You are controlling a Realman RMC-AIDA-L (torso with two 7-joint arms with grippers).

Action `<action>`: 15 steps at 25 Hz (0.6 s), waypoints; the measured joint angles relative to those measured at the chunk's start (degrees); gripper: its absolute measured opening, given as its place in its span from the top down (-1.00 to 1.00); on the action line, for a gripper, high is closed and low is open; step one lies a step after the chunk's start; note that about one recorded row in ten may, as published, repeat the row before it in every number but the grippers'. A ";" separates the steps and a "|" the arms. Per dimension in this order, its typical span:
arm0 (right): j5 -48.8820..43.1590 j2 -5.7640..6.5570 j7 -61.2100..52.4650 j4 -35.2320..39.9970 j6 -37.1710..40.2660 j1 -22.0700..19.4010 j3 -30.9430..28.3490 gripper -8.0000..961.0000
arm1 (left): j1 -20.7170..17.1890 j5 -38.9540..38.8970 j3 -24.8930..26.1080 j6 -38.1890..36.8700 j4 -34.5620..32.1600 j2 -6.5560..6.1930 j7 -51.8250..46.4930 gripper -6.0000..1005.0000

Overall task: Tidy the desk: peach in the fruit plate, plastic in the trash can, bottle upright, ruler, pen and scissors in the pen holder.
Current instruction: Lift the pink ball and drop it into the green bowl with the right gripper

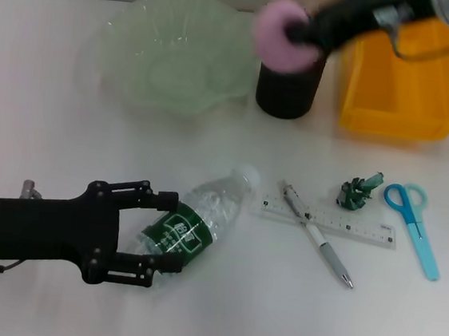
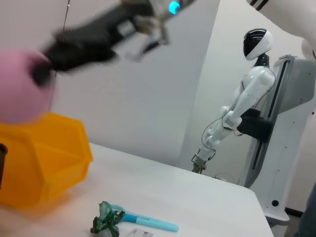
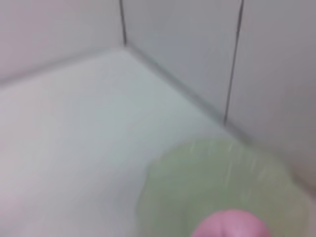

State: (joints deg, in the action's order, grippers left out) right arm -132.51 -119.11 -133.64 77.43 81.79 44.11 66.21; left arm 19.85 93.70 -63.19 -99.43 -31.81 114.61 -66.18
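My right gripper is shut on the pink peach, held in the air just above the black pen holder and beside the green fruit plate. The right wrist view shows the peach over the plate. The clear bottle with a green label lies on its side. My left gripper is open, held in the air above its lower body. Right of the bottle lie the ruler, the pen, the blue scissors and a crumpled green plastic.
The yellow trash can stands at the back right, next to the pen holder. The left wrist view shows the trash can, the plastic, the scissors and a white humanoid robot beyond the table.
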 joint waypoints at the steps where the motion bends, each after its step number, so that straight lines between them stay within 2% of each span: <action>1: 1.33 0.00 0.77 -2.70 -3.64 0.99 0.05 0.88 | -0.01 0.00 0.00 0.09 0.00 0.00 0.00 -0.66; 2: 3.82 -0.05 2.60 -8.53 -9.33 3.29 0.43 0.87 | 0.04 -0.01 0.00 0.22 0.00 0.03 0.02 -0.66; 3: 3.82 -0.05 2.60 -8.53 -9.33 3.29 0.43 0.86 | 0.04 -0.01 0.00 0.22 0.00 0.03 0.02 -0.66; 7: 7.60 -0.20 6.78 -21.92 -17.27 9.43 1.40 0.83 | 0.45 -0.01 0.00 0.27 0.00 0.06 0.06 -0.66; 9: 7.76 -0.23 7.21 -22.97 -18.00 9.95 1.77 0.81 | 0.51 -0.01 0.00 0.28 0.00 0.07 0.07 -0.66; 15: 8.65 -0.33 7.49 -23.55 -19.68 9.25 3.29 0.56 | 0.52 0.00 -0.01 0.30 0.00 0.08 0.09 -0.66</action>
State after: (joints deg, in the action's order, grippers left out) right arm -123.86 -119.43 -126.15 53.88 62.11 53.35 69.50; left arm 20.37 93.69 -63.19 -99.14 -31.81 114.69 -66.10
